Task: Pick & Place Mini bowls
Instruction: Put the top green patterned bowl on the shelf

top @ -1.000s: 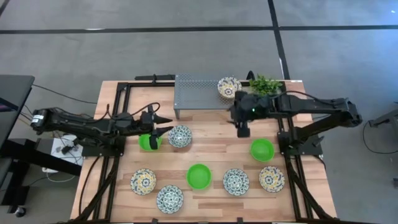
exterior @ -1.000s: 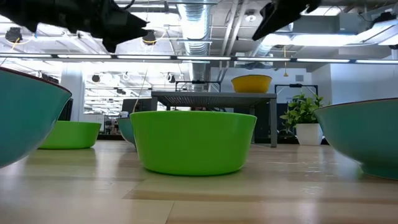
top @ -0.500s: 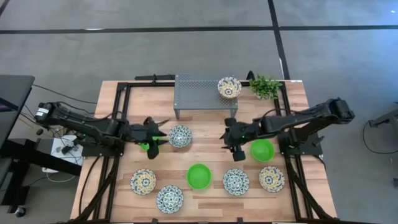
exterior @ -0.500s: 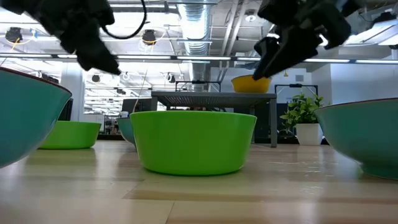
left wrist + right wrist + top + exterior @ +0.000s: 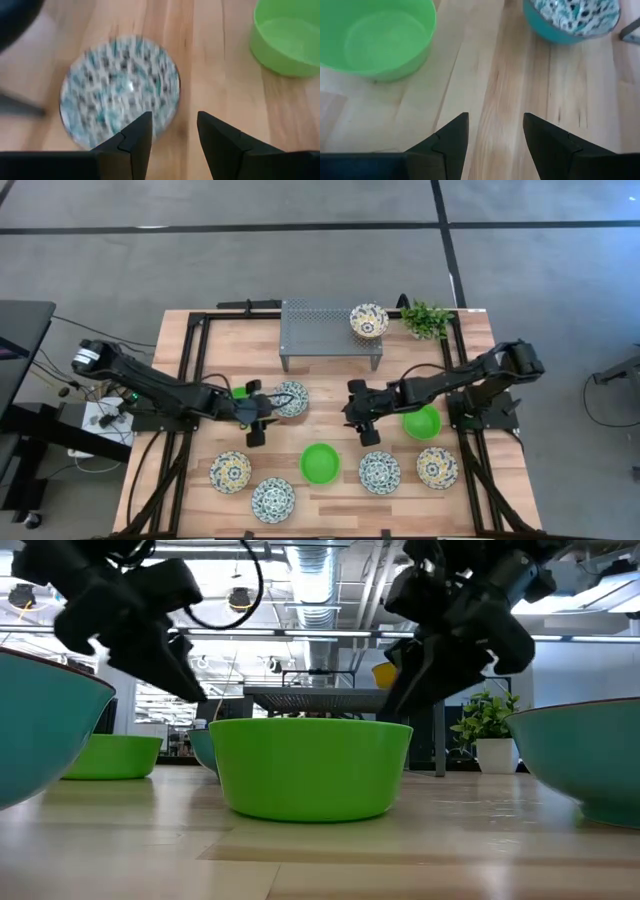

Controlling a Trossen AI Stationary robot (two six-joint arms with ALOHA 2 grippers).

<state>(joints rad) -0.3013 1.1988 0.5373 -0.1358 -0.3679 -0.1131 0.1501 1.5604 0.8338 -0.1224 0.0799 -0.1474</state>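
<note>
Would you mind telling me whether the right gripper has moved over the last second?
Yes. In the high view the right gripper has moved away from the grey rack, toward the centre green bowl, and is now empty over bare table.

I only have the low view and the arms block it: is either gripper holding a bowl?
Observer: No. The left gripper is open and empty, with a blue-patterned bowl just ahead of its fingers.
Operator: And the right?
Observer: The right gripper is open over bare table, with a green bowl ahead to one side.
Operator: What's on the rack?
Observer: One yellow-patterned bowl, on the rack at its end beside the plant.
</note>
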